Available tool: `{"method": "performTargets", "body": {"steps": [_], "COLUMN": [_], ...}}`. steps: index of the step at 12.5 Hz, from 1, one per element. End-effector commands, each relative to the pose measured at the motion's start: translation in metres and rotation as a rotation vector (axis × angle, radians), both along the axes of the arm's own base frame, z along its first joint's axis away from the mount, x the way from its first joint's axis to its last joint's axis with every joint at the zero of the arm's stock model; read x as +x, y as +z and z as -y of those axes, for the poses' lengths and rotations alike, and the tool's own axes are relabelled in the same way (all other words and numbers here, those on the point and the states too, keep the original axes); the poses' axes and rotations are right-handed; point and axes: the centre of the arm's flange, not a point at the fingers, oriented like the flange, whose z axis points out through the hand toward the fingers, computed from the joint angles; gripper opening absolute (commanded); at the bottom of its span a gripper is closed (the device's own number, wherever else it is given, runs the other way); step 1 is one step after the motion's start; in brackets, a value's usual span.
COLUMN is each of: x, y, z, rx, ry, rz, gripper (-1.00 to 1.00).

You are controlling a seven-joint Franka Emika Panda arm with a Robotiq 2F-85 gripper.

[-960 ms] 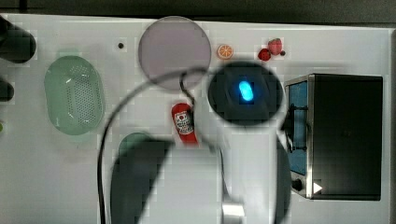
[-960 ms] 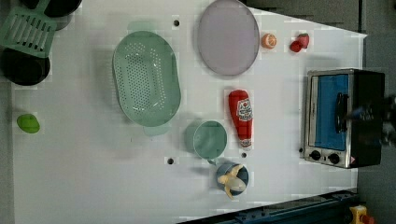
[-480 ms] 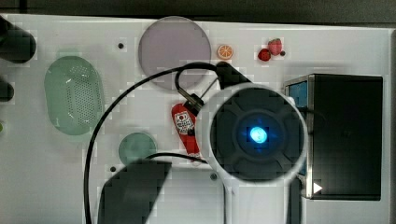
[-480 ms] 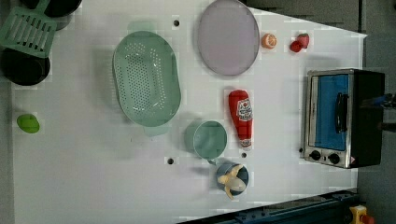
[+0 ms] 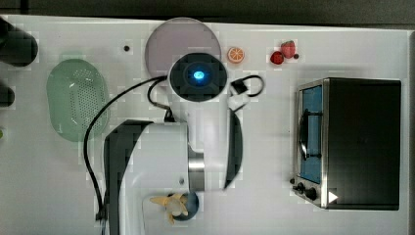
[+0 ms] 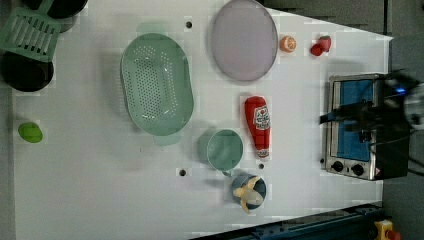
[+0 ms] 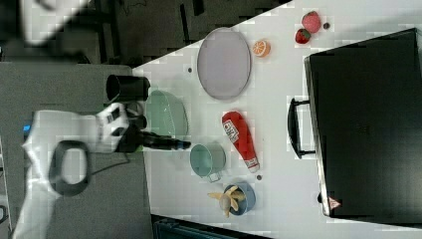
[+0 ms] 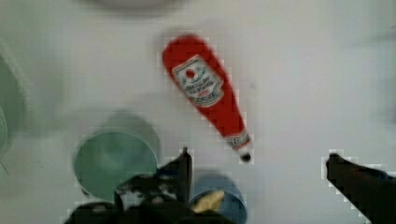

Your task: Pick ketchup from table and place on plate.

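The white table (image 6: 100, 200) is carrying a lilac plate (image 6: 244, 46), a ketchup bottle (image 6: 258, 126) lying flat, a green basket (image 6: 156, 84), a green cup (image 6: 224, 149), a blue bowl (image 6: 248, 190), an orange slice (image 6: 287, 44), two strawberries (image 6: 320, 46), a lime (image 6: 30, 132) and a toaster oven (image 6: 352, 125).

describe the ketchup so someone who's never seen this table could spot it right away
In the left view, find the large lilac-grey plate at the top of the white table. Just below it lies the ketchup, flat on its side, beside a green cup. It is the only red bottle, with a white label.
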Motion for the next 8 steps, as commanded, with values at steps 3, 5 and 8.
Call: {"method": "performTargets", "body": {"steps": [3,5,8], "x": [0.003,0.004,-0.001], "y": [-0.067,-0.100,-0.147], "z": [0.006,0.006,0.002], "rx": [0.075,0.077,0.078], "ry": [0.277,0.280,0.302], "rz": [0.007,0.033,0.095], "gripper": [1.00,1.00,1.00]}}
